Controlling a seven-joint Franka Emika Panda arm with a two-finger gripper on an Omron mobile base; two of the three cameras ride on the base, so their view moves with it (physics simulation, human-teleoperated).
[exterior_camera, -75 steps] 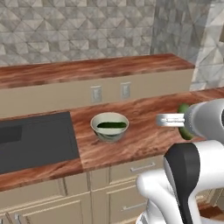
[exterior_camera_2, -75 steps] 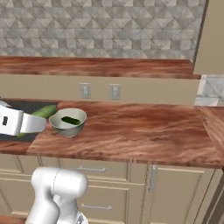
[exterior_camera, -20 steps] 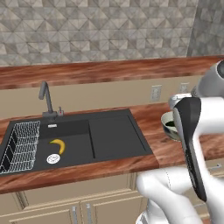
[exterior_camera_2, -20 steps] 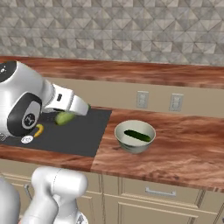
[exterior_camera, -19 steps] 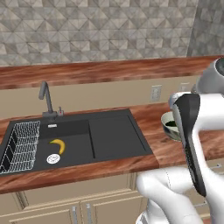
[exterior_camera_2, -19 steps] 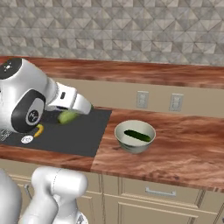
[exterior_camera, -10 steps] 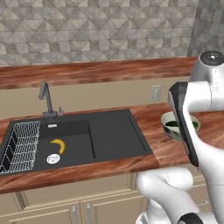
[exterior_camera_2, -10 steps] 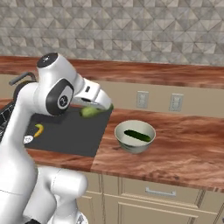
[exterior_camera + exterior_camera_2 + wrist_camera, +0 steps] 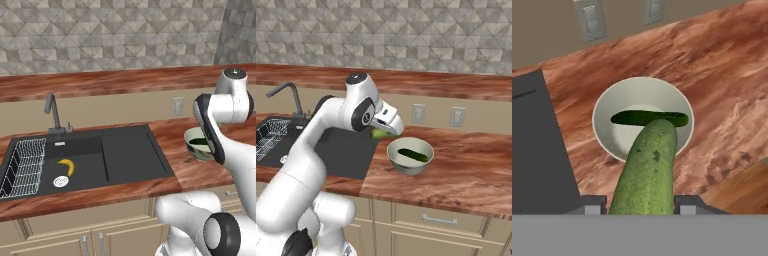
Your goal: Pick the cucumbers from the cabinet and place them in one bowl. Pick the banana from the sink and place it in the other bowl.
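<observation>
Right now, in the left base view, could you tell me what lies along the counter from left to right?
Wire rack → banana → faucet → bare sink floor → bowl.

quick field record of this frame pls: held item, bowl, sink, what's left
gripper: gripper shut on second cucumber, jaws clamped on its sides
held item position: above the counter, near the bowl's sink-side rim
bowl: white bowl on the counter, right of the sink
bowl contents: first cucumber lying flat inside
sink: black sink, banana lying in the basin beside the wire rack
left to do: release the held cucumber into the bowl; banana not yet picked
</observation>
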